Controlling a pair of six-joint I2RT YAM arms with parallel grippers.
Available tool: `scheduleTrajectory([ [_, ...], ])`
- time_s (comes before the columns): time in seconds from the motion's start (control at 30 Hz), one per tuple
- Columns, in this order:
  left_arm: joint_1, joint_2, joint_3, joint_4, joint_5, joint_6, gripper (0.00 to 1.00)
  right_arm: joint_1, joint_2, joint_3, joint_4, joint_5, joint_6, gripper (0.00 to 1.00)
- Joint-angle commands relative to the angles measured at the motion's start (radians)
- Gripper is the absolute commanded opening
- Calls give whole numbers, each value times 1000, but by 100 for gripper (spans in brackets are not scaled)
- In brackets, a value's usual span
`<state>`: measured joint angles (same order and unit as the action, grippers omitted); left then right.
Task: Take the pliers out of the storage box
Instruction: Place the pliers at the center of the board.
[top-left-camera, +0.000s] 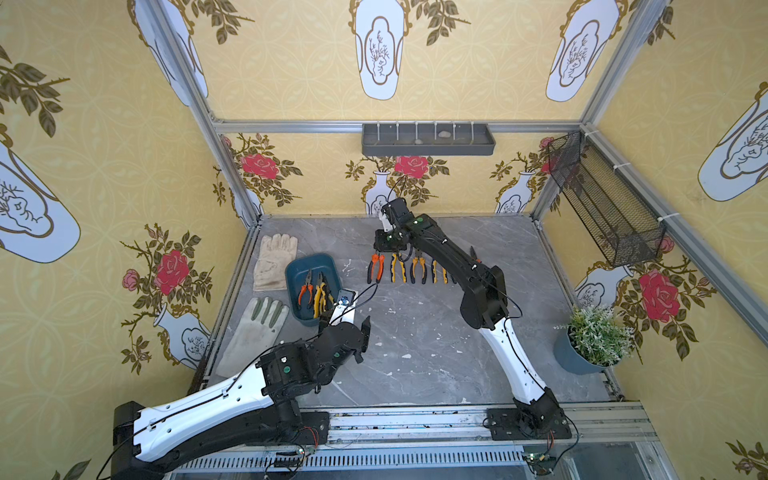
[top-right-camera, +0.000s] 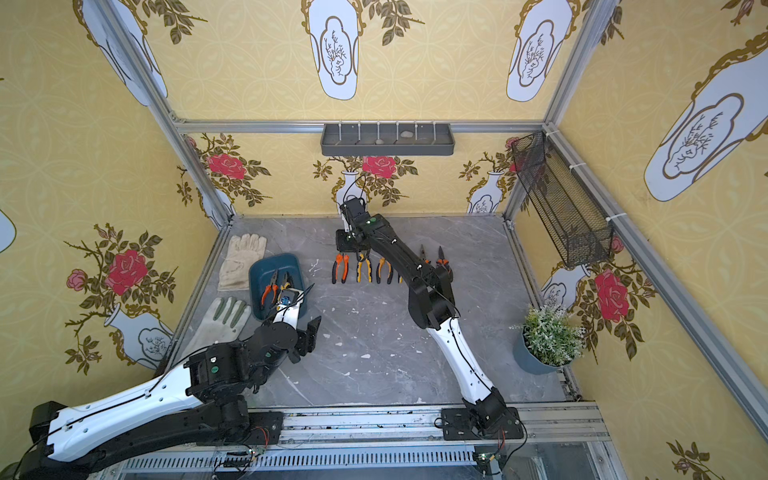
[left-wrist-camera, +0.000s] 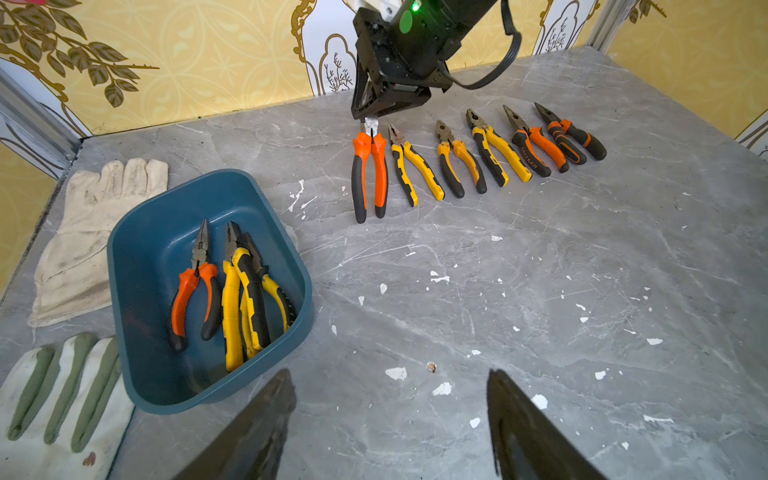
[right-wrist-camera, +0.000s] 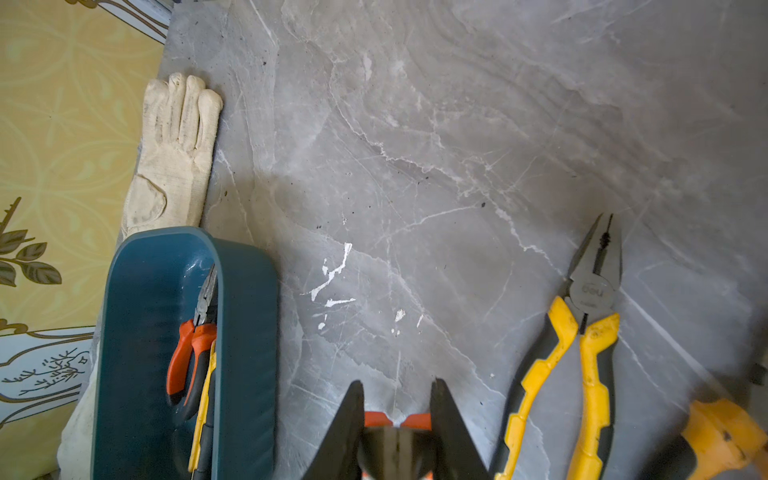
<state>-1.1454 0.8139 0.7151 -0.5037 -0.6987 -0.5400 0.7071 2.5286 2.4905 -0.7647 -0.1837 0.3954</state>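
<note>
The dark teal storage box (top-left-camera: 309, 259) (left-wrist-camera: 124, 232) stands at the table's left. It holds orange-handled pliers (left-wrist-camera: 195, 286) and two yellow-handled pliers (left-wrist-camera: 245, 299) lying side by side. Several more pliers (top-left-camera: 417, 268) (left-wrist-camera: 482, 158) lie in a row on the table towards the back. My right gripper (top-left-camera: 381, 249) (right-wrist-camera: 397, 386) is shut on the metal head of the orange-handled pliers (left-wrist-camera: 369, 174) (right-wrist-camera: 397, 444) at the row's left end, handles on the table. My left gripper (top-left-camera: 345, 322) (left-wrist-camera: 388, 374) is open and holds nothing, over the table by the box's near right corner.
A cream glove (top-left-camera: 274, 259) and a green-fingered glove (top-left-camera: 253, 332) lie left of the box. A potted plant (top-left-camera: 592, 338) stands at the right edge. A grey divided tray (top-left-camera: 428, 139) and a black mesh basket (top-left-camera: 602, 203) hang on the walls.
</note>
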Motion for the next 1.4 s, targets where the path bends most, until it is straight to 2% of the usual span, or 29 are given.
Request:
scheduleTrajectory([
  [0.0,1,17,7,27,12,15,74,-1,14,-8,38,14,-24,1],
  [0.13,1,25,-1,43,17,2,74,-6,29,-10,54,-3,-35,2],
  [0.3,1,25,-8,41,13,-3,74,-5,-35,-73,69,-52,-26,0],
  [0.37,1,25,-5,34,8,-3,74,-3,-102,-127,77,-51,-21,0],
  [0.53,3,-6,-3,33,4,4,74,-6,-390,-350,111,-2,-37,0],
  [0.77,4,-32,-14,53,7,16,74,-25,-700,-523,-78,65,-84,0],
  [0.87,4,-24,-13,70,18,24,74,-37,-796,-636,-198,136,-107,0],
  [0.97,4,-10,-8,86,32,28,74,-91,-879,-808,-253,175,-141,0],
  [1.13,6,33,1,114,64,32,74,-280,-977,-1090,-239,162,-174,0],
  [1.27,7,90,22,133,90,37,74,-352,-967,-1214,-147,126,-131,0],
  [1.37,7,134,47,133,112,43,74,-345,-903,-1196,-149,73,-114,0],
])
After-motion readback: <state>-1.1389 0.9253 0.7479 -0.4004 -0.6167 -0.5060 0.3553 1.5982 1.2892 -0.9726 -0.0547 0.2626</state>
